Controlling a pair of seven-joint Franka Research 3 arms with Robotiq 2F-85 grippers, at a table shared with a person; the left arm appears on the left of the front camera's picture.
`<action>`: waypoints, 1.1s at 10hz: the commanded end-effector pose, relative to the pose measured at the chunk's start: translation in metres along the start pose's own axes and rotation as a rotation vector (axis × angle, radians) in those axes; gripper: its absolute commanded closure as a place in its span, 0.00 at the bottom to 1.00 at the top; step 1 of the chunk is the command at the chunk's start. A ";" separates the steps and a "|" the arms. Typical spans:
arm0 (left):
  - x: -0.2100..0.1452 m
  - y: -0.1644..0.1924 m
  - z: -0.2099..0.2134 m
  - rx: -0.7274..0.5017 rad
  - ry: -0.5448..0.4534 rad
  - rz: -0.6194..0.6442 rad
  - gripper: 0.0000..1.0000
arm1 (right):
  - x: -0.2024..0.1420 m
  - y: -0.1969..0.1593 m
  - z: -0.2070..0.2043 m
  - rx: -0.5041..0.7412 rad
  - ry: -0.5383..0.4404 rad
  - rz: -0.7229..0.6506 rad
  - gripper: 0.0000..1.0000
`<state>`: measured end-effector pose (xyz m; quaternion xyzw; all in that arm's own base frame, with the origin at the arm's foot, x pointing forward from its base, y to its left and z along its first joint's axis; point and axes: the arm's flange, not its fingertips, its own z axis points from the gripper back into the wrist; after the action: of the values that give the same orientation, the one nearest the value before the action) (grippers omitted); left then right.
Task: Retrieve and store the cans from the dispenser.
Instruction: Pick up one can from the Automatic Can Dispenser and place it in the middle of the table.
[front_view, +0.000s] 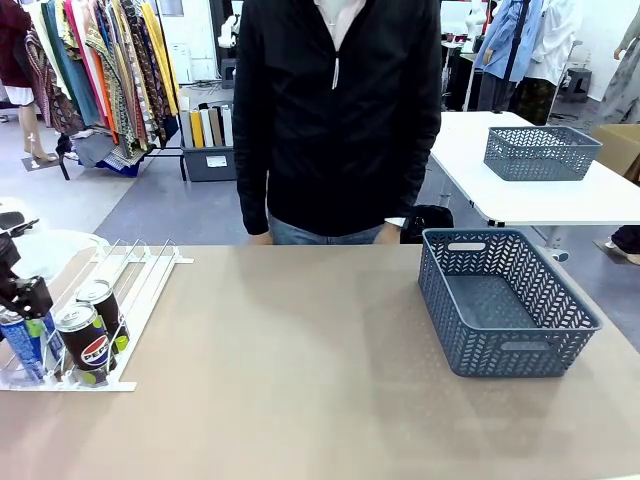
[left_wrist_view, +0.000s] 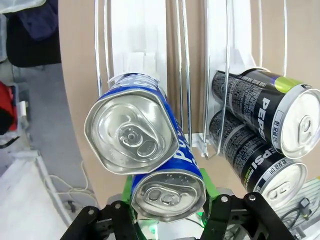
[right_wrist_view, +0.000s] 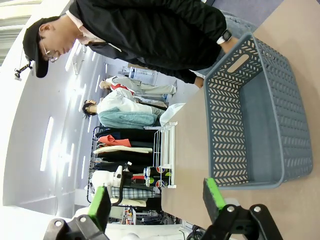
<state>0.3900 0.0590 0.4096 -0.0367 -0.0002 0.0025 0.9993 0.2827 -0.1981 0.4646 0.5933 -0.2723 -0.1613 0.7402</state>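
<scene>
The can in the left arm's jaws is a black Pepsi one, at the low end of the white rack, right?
Not quite. That can is blue, not black. The left arm's jaws are shut on it at the low end of the white rack, as you said. The left wrist view shows this, with the black Pepsi cans lying in the next lane.

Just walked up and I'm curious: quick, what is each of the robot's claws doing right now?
Left gripper: closed on the lower blue aluminium soda can.
Right gripper: open, holding nothing.
</scene>
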 end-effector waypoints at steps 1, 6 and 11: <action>0.006 -0.002 0.002 0.027 0.006 0.038 1.00 | 0.000 0.002 0.001 0.009 0.001 -0.005 0.00; -0.008 -0.001 0.032 0.023 0.016 -0.007 1.00 | 0.000 0.002 0.001 0.009 0.001 -0.005 0.00; -0.074 0.020 0.173 -0.045 -0.216 -0.206 1.00 | 0.000 0.002 0.001 0.009 0.001 -0.005 0.00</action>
<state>0.3179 0.0778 0.5646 -0.0515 -0.0735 -0.0801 0.9927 0.2830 -0.1980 0.4640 0.5934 -0.2713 -0.1616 0.7403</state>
